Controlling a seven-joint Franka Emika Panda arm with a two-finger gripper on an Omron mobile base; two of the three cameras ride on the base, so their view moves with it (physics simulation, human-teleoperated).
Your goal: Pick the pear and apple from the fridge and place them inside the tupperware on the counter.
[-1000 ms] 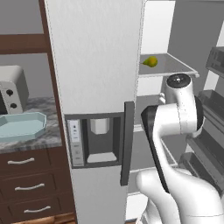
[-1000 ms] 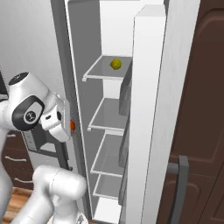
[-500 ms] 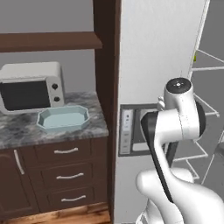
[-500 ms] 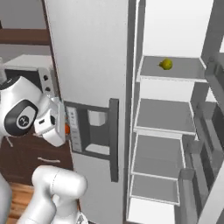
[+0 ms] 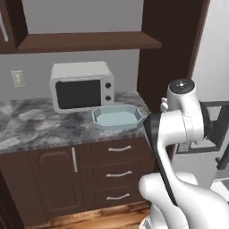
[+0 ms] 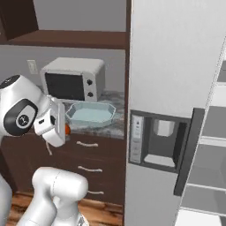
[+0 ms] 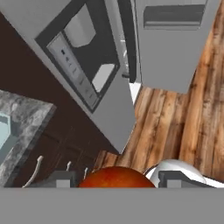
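Holding the apple (image 7: 116,177) between the gripper (image 7: 117,179) fingers, half-closed on it.
Tupperware (image 5: 117,117) sits on the counter (image 5: 40,127) at four o'clock of the microwave (image 5: 81,86); in the right base view the apple shows as an orange sliver, seemingly beside the wrist; fridge (image 6: 174,88) at three o'clock there.

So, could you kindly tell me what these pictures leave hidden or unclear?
- Apple: hand view, lower half cut off by the bottom band; right base view, mostly behind the hand.
- Tray: hand view, cut by the left edge.
- Fridge shelves: right base view, cut by the right edge; no pear visible.
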